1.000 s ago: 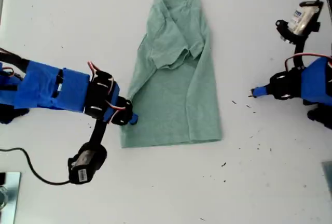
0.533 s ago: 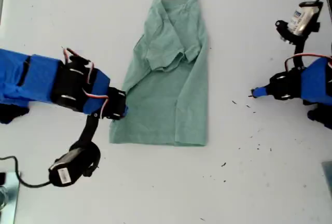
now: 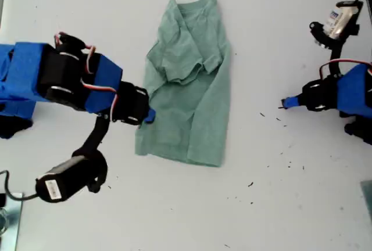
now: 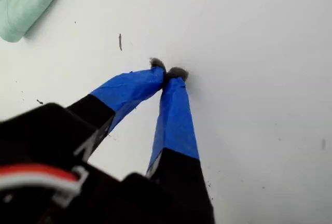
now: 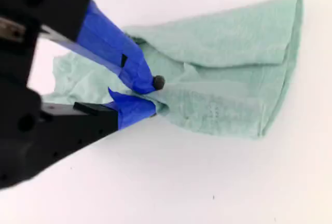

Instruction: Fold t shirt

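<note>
My second gripper (image 3: 146,115) is clamped on the t shirt (image 3: 187,82), blue-taped fingers (image 5: 136,73) pinched together with a fold of green fabric caught between them at the garment's long edge. Most of the cloth spreads out beyond the fingertips in the second wrist view, bunched right at the grip and flattening farther off. In the exterior view the shirt lies lengthwise on the white bench (image 3: 192,216), a sleeve folded in over its chest, the hem end skewed toward the fingers.

My first gripper (image 3: 285,104) sits well apart from the shirt, off toward the exterior view's right, over bare bench. Its fingers (image 4: 174,105) are closed tip to tip with nothing between them, tips at or just above the surface, I cannot tell which. Only a corner of the green cloth shows beyond them in the first wrist view, clear of the tips. Small dark specks (image 3: 251,185) dot the bench near this gripper.
</note>
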You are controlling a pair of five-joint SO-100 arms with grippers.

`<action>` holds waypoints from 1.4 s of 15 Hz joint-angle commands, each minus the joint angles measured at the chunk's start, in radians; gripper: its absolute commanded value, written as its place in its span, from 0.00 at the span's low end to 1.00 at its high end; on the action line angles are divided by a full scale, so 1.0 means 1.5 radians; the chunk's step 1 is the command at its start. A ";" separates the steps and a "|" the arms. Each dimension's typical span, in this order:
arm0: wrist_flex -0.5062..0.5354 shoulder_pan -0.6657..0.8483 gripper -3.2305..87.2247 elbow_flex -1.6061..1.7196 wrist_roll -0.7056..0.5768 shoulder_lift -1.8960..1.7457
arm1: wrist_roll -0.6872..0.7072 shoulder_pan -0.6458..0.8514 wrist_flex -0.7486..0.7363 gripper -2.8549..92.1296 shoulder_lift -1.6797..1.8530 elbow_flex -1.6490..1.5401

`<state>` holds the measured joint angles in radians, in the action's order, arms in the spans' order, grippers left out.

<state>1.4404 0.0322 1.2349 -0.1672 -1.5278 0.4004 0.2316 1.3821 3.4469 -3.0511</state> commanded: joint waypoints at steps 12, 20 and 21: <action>-0.065 0.019 0.31 -0.226 -0.116 0.110 | -0.002 -0.004 -0.001 0.05 0.004 -0.026; -0.289 0.026 0.15 0.831 0.057 -0.698 | -0.004 0.000 -0.001 0.05 0.003 -0.026; -0.333 0.015 0.12 0.978 0.095 -0.805 | -0.004 0.000 -0.001 0.05 0.002 -0.026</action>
<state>1.0462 0.0905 2.3547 -0.0966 -2.4927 0.4004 0.2301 1.3821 3.4469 -3.0511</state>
